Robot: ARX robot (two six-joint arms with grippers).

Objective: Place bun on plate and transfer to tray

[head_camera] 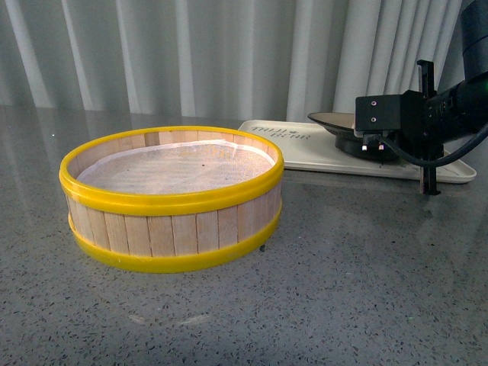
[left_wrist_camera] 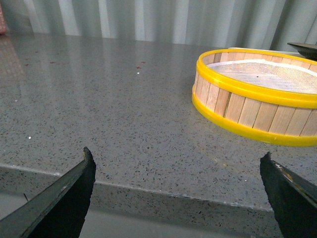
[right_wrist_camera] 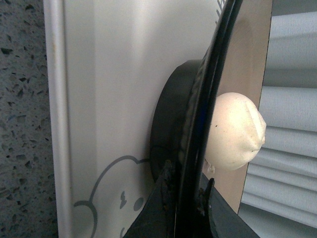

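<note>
Front view: I see the right end effector (head_camera: 375,142) at the plate (head_camera: 335,119), which sits on the tray (head_camera: 305,145); the steamer basket (head_camera: 172,200) holds no bun.

Left wrist view: my left end effector (left_wrist_camera: 177,191) is spread wide above the bench (left_wrist_camera: 99,109), holding nothing.

Right wrist view: the end effector (right_wrist_camera: 185,198) pinches the plate rim; the bun (right_wrist_camera: 235,131) rests on the plate, whose foot meets the tray (right_wrist_camera: 99,99). I judge only release remains.

Even soft light; faint tabletop (head_camera: 366,267) glare; close-ups blurred.
</note>
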